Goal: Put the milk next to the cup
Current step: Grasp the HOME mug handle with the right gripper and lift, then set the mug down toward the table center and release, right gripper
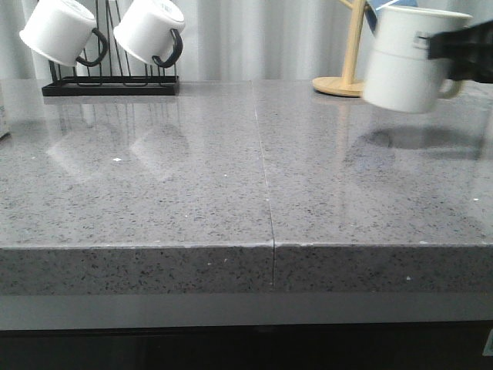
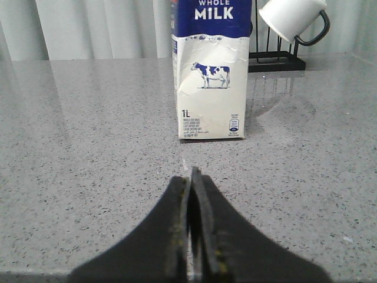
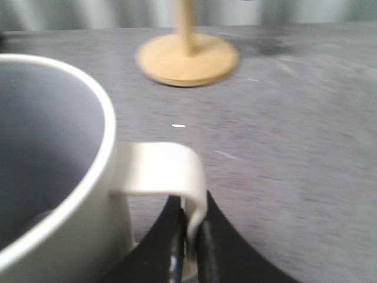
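The cup (image 1: 404,65) is a large cream-white mug, held off the grey table at the back right with its shadow on the table below it. My right gripper (image 1: 454,58) is shut on its handle. In the right wrist view the gripper (image 3: 191,236) pinches the handle (image 3: 168,168) beside the cup's grey inside (image 3: 41,141). The milk (image 2: 212,76) shows in the left wrist view, and a sliver of it at the left edge of the front view. It stands upright on the table, some way ahead of my left gripper (image 2: 192,177), which is shut and empty. The left gripper is out of the front view.
A black rack (image 1: 112,85) with two small white mugs (image 1: 58,31) with black handles stands at the back left. A wooden stand (image 1: 343,81) is at the back right, behind the cup. A seam (image 1: 266,177) runs down the table's middle.
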`<state>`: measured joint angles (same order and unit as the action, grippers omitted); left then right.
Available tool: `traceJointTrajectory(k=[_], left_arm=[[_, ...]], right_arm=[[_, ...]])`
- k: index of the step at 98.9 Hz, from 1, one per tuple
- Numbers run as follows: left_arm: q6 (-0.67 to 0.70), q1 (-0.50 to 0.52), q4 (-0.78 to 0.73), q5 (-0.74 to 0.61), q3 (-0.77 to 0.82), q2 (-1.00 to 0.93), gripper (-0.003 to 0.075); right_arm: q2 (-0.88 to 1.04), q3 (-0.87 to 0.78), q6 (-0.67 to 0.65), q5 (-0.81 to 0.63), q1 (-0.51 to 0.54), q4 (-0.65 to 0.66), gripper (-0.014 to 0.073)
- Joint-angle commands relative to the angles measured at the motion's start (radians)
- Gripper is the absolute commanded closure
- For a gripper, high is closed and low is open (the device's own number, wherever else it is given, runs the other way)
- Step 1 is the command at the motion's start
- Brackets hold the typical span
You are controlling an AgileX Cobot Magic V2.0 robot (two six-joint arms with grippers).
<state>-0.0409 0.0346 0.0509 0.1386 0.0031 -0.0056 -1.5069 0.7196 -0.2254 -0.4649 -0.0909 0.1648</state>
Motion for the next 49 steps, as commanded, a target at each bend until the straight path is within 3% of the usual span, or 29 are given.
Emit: traceJointTrajectory(k=[1, 22, 49], left_arm=[[0.005, -0.001, 0.003, -0.076, 0.040, -0.024, 0.0741], [0.005, -0.001, 0.003, -0.076, 0.040, -0.024, 0.0741], [0.005, -0.001, 0.003, -0.076, 0.040, -0.024, 0.0741]], right_arm=[[0.039, 0.035, 0.003, -0.070, -0.074, 0.010, 0.0655], [-0.015, 0.097, 0.023, -0.070, -0.213, 0.012, 0.0651], [-0.148, 0.185, 0.027, -0.085, -0.285, 0.012, 0.0650]])
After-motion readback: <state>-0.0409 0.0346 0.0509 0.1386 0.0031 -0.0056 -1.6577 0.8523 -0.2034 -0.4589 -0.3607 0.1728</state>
